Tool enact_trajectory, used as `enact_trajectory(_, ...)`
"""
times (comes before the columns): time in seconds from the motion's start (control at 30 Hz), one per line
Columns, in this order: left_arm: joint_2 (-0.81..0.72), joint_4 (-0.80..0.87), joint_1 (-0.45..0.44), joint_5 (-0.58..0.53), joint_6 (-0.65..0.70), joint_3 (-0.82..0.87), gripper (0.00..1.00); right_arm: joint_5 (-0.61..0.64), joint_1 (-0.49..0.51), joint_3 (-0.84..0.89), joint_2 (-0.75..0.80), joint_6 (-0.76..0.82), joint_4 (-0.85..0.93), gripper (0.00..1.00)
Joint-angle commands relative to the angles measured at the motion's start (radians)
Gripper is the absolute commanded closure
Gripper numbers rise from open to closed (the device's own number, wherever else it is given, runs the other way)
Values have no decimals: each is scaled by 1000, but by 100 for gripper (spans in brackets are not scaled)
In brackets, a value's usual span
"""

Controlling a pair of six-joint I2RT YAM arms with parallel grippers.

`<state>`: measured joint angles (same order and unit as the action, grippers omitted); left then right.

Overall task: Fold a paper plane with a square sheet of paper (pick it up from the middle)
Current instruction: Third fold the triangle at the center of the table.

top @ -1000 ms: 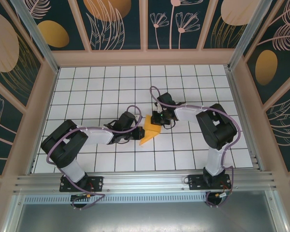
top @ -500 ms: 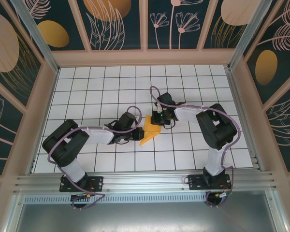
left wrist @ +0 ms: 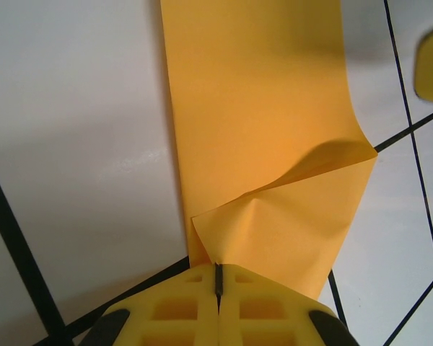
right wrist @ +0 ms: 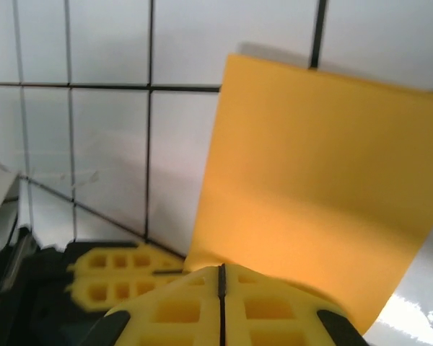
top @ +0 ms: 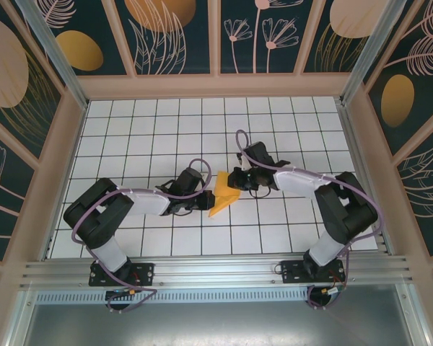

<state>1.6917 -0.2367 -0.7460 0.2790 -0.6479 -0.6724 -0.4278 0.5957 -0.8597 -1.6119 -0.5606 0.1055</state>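
The half-folded square sheet of paper (top: 224, 196) sits at the centre of the table (top: 130, 122). The left gripper (left wrist: 218, 269) has its jaws clamped on one edge; the right gripper is raised above the sheet, holding nothing. To crease cleanly, pull it taut and smooth the curled flap first.

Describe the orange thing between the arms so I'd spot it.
On the white gridded table, look where the two arms meet. The square sheet of paper, partly folded, is pinched by the left gripper: thin, orange-yellow against white tiles.
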Motion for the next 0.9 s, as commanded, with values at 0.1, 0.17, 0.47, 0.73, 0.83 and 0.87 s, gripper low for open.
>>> enact_trajectory(0.1, 17, -7, 7, 11, 5, 11, 93, -96, 69, 133, 68, -144, -161, 96)
enact_trajectory(0.17, 47, -12, 7, 17, 3, 11, 93, -93, 79, 135, 55, -155, -167, 97)
enact_trajectory(0.47, 49, 1, 7, 22, 9, 1, 93, -90, 90, 133, -44, -173, -220, 98)
enact_trajectory(0.73, 65, 10, 8, 26, 13, -5, 93, -53, 83, 159, -85, -150, -218, 98)
enact_trajectory(0.83, 80, 10, 7, 36, 15, -9, 93, -32, 83, 176, -114, -142, -230, 97)
enact_trajectory(0.87, 86, 9, 7, 39, 14, -9, 93, -29, 82, 177, -128, -135, -230, 96)
